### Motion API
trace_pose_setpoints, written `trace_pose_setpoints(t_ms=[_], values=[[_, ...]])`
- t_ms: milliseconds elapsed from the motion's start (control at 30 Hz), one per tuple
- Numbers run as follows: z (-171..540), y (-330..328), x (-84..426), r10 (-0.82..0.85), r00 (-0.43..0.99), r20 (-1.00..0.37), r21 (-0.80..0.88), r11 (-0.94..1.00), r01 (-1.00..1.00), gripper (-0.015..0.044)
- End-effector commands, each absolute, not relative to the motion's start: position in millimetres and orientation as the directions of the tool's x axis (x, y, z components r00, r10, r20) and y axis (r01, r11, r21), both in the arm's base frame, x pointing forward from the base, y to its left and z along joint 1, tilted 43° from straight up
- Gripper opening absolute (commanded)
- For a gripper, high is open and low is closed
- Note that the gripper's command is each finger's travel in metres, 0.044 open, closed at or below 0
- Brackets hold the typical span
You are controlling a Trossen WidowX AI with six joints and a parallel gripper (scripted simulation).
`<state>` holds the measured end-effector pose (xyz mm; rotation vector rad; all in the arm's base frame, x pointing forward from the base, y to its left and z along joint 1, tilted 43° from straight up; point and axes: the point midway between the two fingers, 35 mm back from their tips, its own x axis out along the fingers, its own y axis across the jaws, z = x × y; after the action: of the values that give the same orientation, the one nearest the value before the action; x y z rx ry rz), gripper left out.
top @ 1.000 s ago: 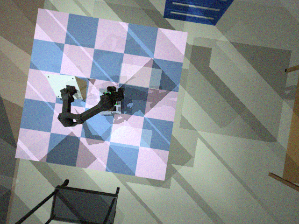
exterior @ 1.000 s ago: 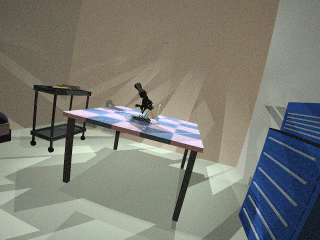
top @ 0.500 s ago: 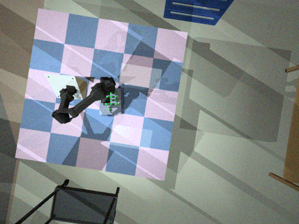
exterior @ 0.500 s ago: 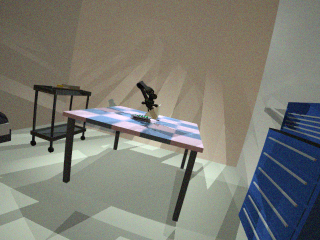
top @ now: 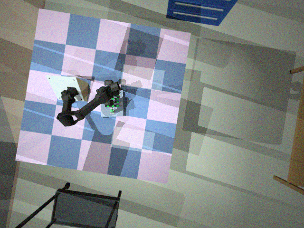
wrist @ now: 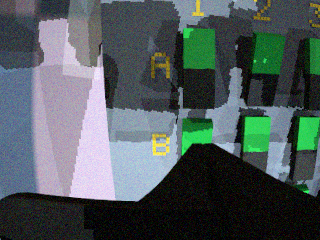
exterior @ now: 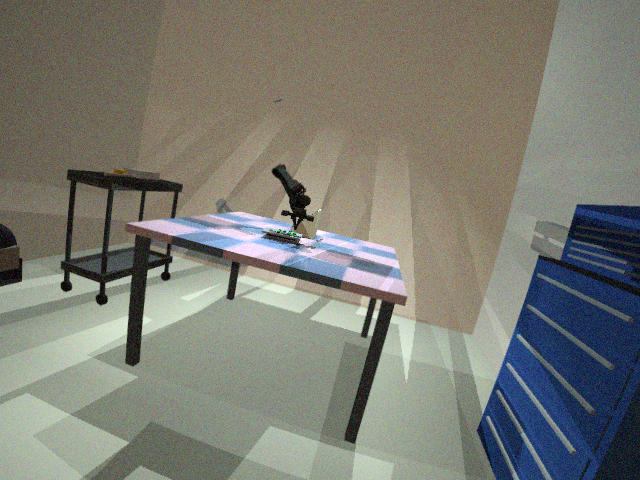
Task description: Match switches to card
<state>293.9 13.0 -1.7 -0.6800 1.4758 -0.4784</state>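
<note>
My gripper (exterior: 294, 227) (wrist: 201, 154) is shut and empty, its tips low over the near part of switch B1 (wrist: 197, 131); whether they touch it I cannot tell. B1's far half shows green; its near half is hidden. Switch A1 (wrist: 199, 67), switch A2 (wrist: 266, 54) and switch B2 (wrist: 257, 135) show a green far half and a dark near half; which ends are raised is unclear. The other switches are cut off or hidden in the wrist view. The light panel (top: 104, 113) (exterior: 280, 238) lies under the gripper. The small card (top: 111, 110) is too small to read.
The arm's white mounting plate (top: 55, 83) and a brown block (top: 83, 89) are behind the panel, on the checkered table (top: 160, 105) (exterior: 248, 256). A black cart (exterior: 116, 260) and a blue drawer cabinet (top: 196, 14) (exterior: 563, 330) stand off the table.
</note>
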Motion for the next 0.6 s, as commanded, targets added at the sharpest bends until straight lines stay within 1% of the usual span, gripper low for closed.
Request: trace_pose_setpoints(t_ms=[0, 567], values=[[-5.0, 9.7, 292.6, -0.677, 0.056, -0.734, -0.678, 0.725, -0.119, 0.0000], [-13.5, 1.8, 293.6, -0.677, 0.056, -0.733, -0.679, 0.725, -0.118, 0.0000]])
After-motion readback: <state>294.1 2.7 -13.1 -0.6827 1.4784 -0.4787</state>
